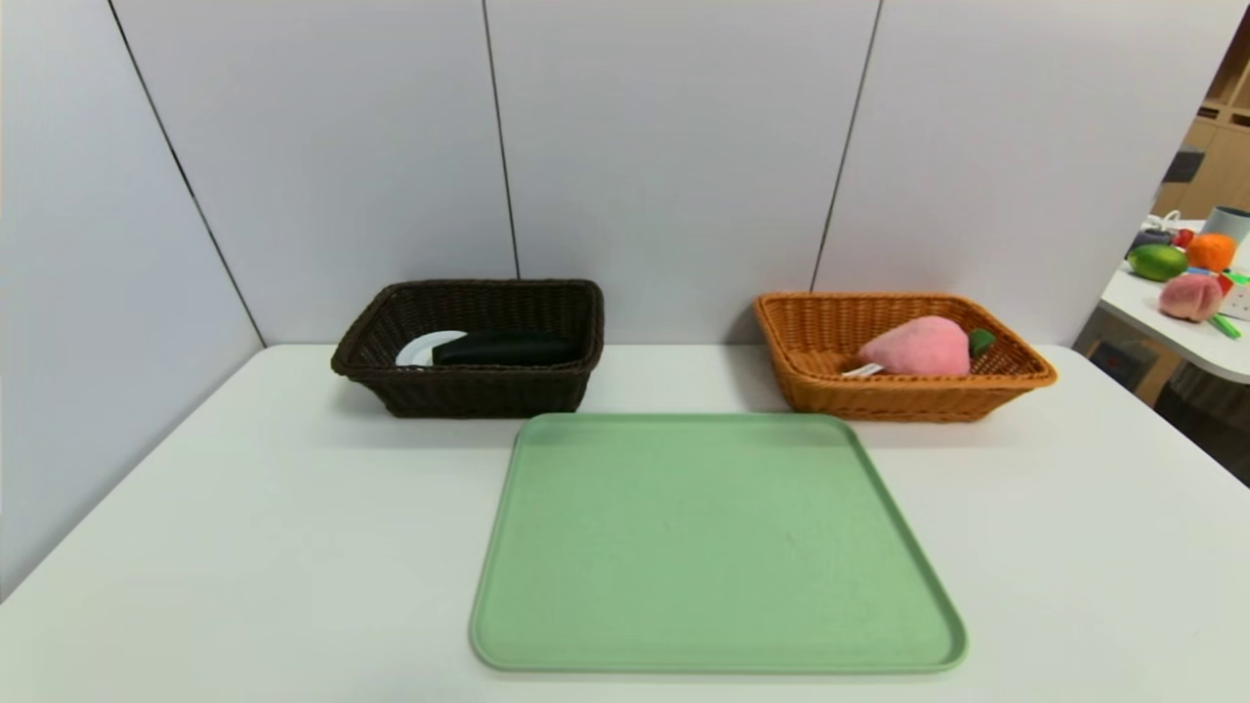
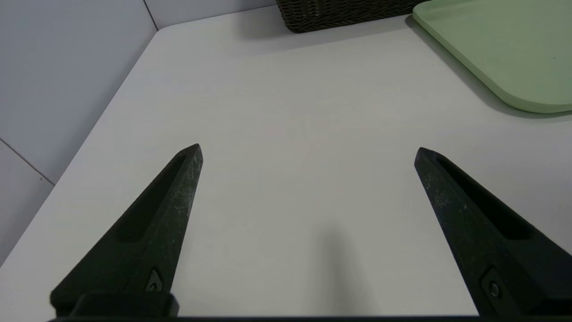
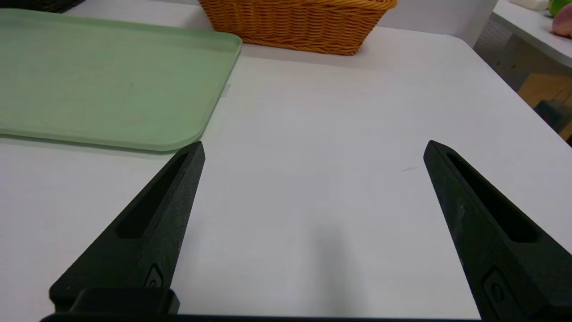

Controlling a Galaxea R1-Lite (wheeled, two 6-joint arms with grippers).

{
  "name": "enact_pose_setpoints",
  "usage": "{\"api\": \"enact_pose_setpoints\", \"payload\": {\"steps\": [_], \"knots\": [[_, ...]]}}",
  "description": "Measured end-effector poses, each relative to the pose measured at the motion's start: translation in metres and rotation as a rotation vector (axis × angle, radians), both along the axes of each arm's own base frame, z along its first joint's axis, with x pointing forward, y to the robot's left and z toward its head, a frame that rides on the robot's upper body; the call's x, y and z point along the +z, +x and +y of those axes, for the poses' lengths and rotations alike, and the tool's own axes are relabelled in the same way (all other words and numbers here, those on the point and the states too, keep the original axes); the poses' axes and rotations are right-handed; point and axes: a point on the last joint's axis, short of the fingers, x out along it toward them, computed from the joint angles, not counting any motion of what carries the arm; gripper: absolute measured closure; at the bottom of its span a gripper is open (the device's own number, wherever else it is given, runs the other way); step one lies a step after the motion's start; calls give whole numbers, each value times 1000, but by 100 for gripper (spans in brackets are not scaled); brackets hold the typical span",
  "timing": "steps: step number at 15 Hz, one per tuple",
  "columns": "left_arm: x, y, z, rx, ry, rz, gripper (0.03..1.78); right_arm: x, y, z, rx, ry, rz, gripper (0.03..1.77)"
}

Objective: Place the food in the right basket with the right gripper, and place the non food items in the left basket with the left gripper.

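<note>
Seemingly sorted: tray (image 1: pixel 718 547) bare. Pink plush (image 1: pixel 918 348), at 2 o'clock, looks soft, light; pinch mid-body. Both grippers (image 2: pixel 308 152) (image 3: pixel 313 150) spread, holding nothing.

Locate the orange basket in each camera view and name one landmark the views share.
Head view: orange basket at back right of the table, behind the tray.
Left wrist view: not in it.
Right wrist view: its lower wall shows beyond the tray.
Shared landmark: green tray.

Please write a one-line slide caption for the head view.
Green tray bare; pink food in orange basket, dark item in brown basket.
</note>
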Motion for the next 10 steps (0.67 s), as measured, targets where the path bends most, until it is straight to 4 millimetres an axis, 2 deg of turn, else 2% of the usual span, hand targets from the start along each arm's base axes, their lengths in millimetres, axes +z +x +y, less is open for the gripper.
{"api": "enact_pose_setpoints", "payload": {"steps": [10], "knots": [[0,0,0,1,-42,3,12,0,0,0,-9,16,-8,11]]}}
